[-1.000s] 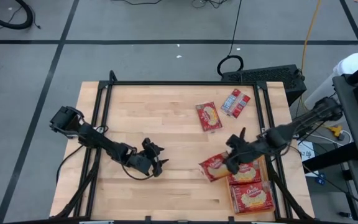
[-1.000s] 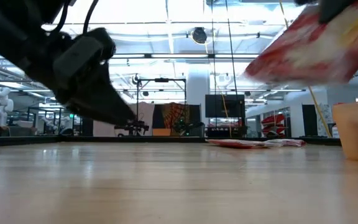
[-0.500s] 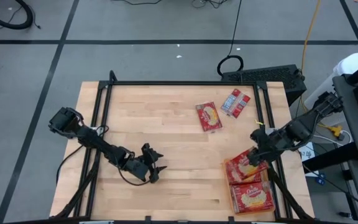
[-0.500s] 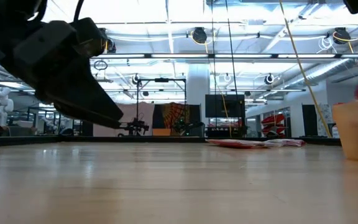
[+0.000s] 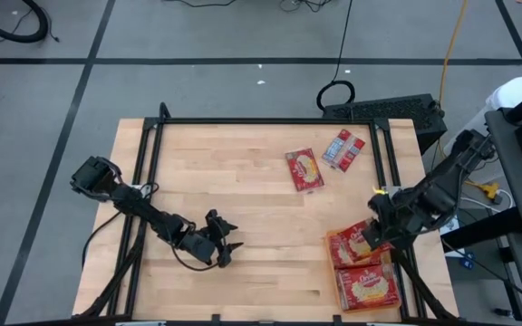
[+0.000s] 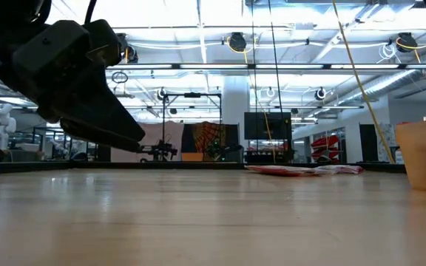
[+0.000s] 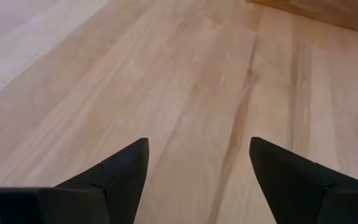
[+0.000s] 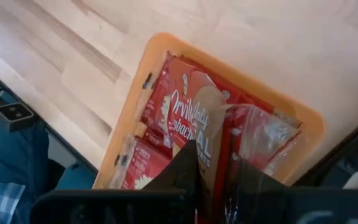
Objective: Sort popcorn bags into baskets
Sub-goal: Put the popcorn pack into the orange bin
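My right gripper [image 5: 372, 237] is shut on a red popcorn bag [image 5: 352, 244] over the far half of the orange basket [image 5: 397, 282], which stands at the table's right near corner. The basket also shows in the right wrist view [image 8: 135, 102] and at the right border of the low view [image 6: 424, 155]. More red bags [image 5: 367, 288] lie flat inside it. Two bags lie flat on the table farther off: one with a yellow picture [image 5: 304, 169] and one with a grey-white panel [image 5: 343, 148]. My left gripper [image 5: 227, 246] hovers open over bare wood near the table's middle. My right gripper pinches the popcorn bag between its two fingers [image 8: 188, 165] at one end [image 8: 221, 146], coming from above and slanting down. The bag hangs tilted below the fingers over the basket. Whether its lower end [image 8: 185, 93] touches the bags inside, I cannot tell.
Black frame rails run along the table's left and right sides [image 5: 145, 181]. A wide stretch of bare wood [image 5: 243, 181] lies between my two arms. Cables and a dark box [image 5: 388, 110] sit beyond the far edge.
My right gripper has carried its bag toward the table's right edge, from just left of the basket to over the basket's far half. The bag left most of the low view and now shows only at its right border. My left gripper shifted slightly toward the near edge and stayed open.
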Action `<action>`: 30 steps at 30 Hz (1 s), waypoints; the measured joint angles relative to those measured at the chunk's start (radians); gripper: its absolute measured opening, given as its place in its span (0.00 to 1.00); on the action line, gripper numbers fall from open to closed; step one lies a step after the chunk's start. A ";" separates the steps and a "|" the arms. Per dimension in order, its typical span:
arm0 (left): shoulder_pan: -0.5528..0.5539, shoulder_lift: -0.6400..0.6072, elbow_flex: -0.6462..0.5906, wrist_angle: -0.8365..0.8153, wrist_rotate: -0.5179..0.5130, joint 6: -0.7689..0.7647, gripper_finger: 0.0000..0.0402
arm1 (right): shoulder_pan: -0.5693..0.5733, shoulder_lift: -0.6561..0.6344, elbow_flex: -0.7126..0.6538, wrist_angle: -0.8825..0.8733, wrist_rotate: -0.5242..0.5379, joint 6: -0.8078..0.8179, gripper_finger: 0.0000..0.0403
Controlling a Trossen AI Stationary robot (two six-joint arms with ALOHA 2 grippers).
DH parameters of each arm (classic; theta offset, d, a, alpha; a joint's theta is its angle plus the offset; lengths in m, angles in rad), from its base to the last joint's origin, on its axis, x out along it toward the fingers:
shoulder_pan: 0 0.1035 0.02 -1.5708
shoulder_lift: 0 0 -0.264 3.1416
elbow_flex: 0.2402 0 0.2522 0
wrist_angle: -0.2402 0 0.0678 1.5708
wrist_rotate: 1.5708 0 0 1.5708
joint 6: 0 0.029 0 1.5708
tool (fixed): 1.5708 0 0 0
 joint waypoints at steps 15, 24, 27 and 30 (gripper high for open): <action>-0.002 0.000 0.000 0.000 -0.001 0.001 0.70 | 0.054 0.092 0.000 0.048 0.125 0.038 0.04; -0.001 0.000 0.000 0.000 -0.001 0.033 0.70 | 0.053 0.150 -0.001 0.106 0.044 0.062 0.18; -0.001 0.000 0.000 0.000 -0.001 0.052 0.70 | 0.053 0.151 -0.001 0.105 0.043 0.100 0.25; 0.000 0.000 0.000 0.001 -0.001 0.062 0.70 | 0.052 0.151 -0.001 0.102 0.044 0.133 0.30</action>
